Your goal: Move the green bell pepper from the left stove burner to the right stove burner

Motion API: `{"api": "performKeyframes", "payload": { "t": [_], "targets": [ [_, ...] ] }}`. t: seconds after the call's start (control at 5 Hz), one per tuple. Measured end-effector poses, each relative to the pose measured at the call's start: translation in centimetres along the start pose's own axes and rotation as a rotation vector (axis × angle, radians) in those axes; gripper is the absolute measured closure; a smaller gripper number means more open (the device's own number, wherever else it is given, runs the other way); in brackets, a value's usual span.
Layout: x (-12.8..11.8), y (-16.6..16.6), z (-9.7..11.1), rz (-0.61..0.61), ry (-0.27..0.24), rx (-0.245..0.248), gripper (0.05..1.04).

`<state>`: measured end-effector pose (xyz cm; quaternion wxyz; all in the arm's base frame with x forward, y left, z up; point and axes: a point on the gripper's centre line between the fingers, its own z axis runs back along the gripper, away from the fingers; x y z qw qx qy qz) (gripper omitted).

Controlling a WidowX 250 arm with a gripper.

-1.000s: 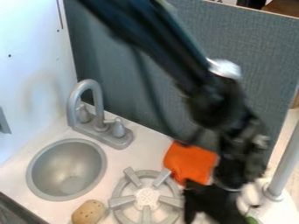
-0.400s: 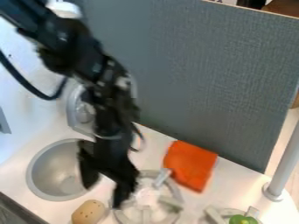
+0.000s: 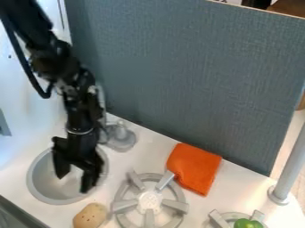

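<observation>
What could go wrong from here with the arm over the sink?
The open fingers hang over the sink, so a sideways or downward move might catch the bowl's rim or wall. The arm partly hides the faucet, so a bump there could be hard to judge. The potato-like toy sits just outside the rim and might get nudged.

We view the toy kitchen counter (image 3: 147, 153) from one camera set above it, looking down at a slant. We face the gray panel (image 3: 196, 80) behind the counter, with the white side wall (image 3: 17, 84) at the left and the gray pole (image 3: 292, 162) at the right. Range is close: we frame the sink basin (image 3: 40, 183) whole, while the bottom edge crops the right-hand burner (image 3: 220, 219).
</observation>
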<state>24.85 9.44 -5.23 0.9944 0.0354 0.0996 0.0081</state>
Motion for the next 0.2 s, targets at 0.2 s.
{"api": "performKeyframes", "payload": {
  "t": [0.2],
  "targets": [
    [-0.2, 0.73, -0.16, 0.017, 0.005, -0.004, 0.082]
  ]
}}
